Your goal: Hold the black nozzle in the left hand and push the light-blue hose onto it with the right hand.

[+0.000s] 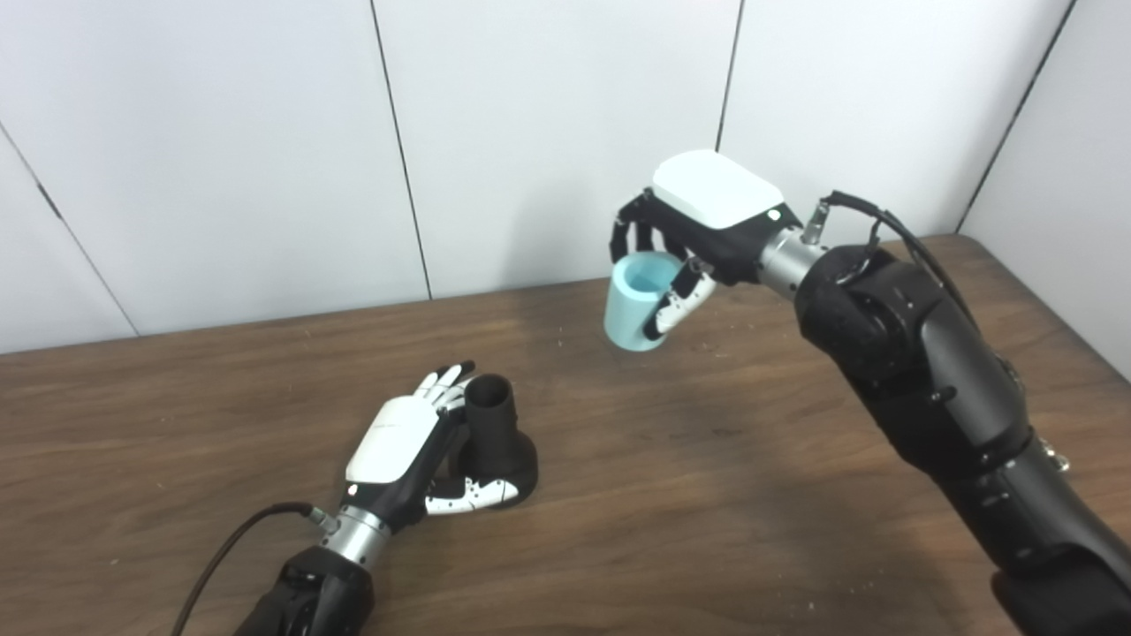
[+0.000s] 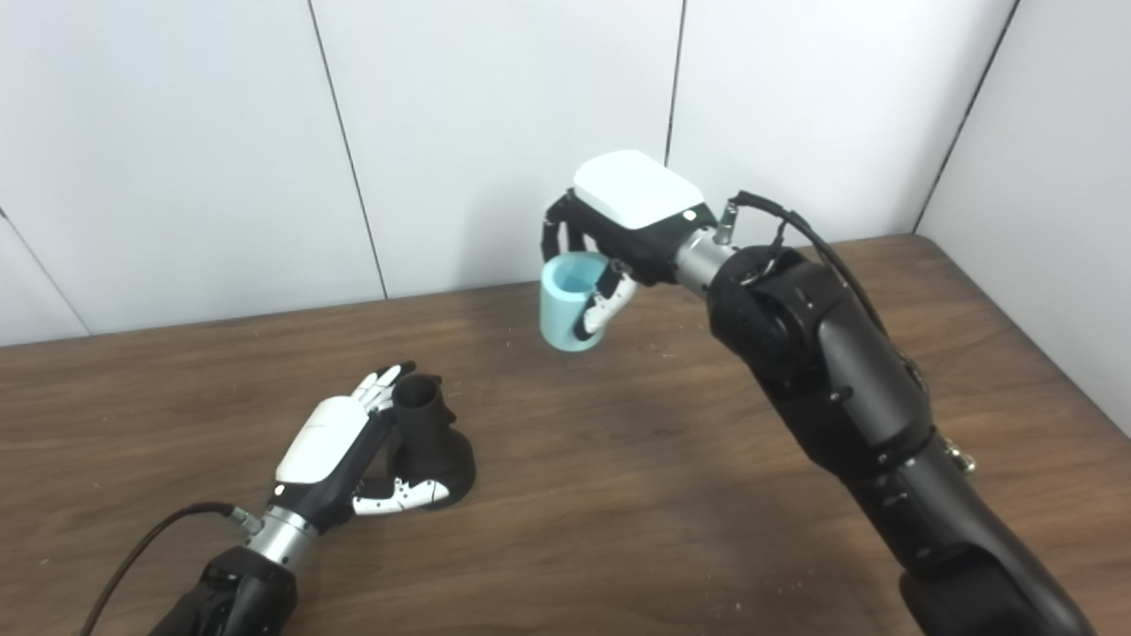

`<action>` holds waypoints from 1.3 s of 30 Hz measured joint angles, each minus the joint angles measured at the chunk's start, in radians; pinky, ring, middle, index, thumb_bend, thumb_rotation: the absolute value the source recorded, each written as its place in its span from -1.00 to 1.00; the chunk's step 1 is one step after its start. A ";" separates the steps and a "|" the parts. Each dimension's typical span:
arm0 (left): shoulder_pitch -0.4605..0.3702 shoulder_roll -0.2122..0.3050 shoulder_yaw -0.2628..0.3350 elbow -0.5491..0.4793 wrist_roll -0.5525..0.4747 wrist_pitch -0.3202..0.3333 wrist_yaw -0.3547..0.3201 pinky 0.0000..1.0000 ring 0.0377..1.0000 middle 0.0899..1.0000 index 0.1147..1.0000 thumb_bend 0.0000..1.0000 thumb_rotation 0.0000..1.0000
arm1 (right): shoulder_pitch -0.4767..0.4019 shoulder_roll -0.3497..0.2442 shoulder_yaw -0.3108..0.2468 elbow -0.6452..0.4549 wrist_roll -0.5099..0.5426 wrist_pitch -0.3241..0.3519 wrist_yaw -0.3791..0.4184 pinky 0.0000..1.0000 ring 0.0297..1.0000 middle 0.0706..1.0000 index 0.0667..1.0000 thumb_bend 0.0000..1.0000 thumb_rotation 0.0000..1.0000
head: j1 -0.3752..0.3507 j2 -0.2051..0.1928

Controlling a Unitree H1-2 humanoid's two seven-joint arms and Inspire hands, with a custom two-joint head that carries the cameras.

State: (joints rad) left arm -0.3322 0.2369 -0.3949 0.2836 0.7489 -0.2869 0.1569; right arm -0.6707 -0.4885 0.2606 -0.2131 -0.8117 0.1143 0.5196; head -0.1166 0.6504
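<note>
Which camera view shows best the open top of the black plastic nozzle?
The left eye view: the black plastic nozzle appears larger, its round opening clear beside the left robot hand. The right eye view shows it smaller, with the opening less distinct.

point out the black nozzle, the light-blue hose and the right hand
black nozzle (image 1: 491, 415), left eye view, on its upright neck
light-blue hose (image 1: 629, 320), left eye view, on its outer wall
right hand (image 2: 638, 212), right eye view, on its white back

Robot test booth or lab, bare white panelled walls (image 1: 548, 132), plain dark wooden table (image 1: 707, 495)
</note>
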 measured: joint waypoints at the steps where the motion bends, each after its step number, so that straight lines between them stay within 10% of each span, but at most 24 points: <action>1: 0.000 -0.001 0.000 0.000 0.003 0.002 0.002 1.00 0.94 0.71 0.00 0.05 0.16 | 0.000 0.002 0.000 0.000 0.000 -0.001 0.004 -0.68 -0.55 -0.14 -0.11 0.06 -1.00 | 0.002 0.000; 25: 0.001 -0.001 -0.002 -0.002 0.008 0.013 0.005 1.00 0.94 0.71 -0.03 0.06 0.17 | 0.009 0.059 0.006 -0.073 0.050 -0.002 0.082 -0.76 -0.63 -0.14 -0.11 0.06 -1.00 | 0.014 0.009; 31: 0.000 -0.002 -0.006 -0.002 0.008 0.018 0.003 1.00 0.94 0.72 -0.02 0.05 0.15 | -0.001 0.098 0.005 -0.099 0.099 0.035 0.130 -0.36 -0.24 -0.18 -0.04 0.05 -1.00 | 0.025 0.012; 39: -0.002 -0.001 -0.015 -0.002 0.015 0.026 0.004 1.00 0.94 0.72 -0.03 0.08 0.19 | -0.007 0.127 0.007 -0.128 0.126 0.085 0.152 -0.40 -0.30 -0.22 -0.02 0.04 -1.00 | 0.031 0.015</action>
State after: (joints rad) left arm -0.3346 0.2354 -0.4102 0.2813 0.7641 -0.2607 0.1612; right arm -0.6775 -0.3614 0.2677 -0.3412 -0.6860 0.1995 0.6720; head -0.0859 0.6657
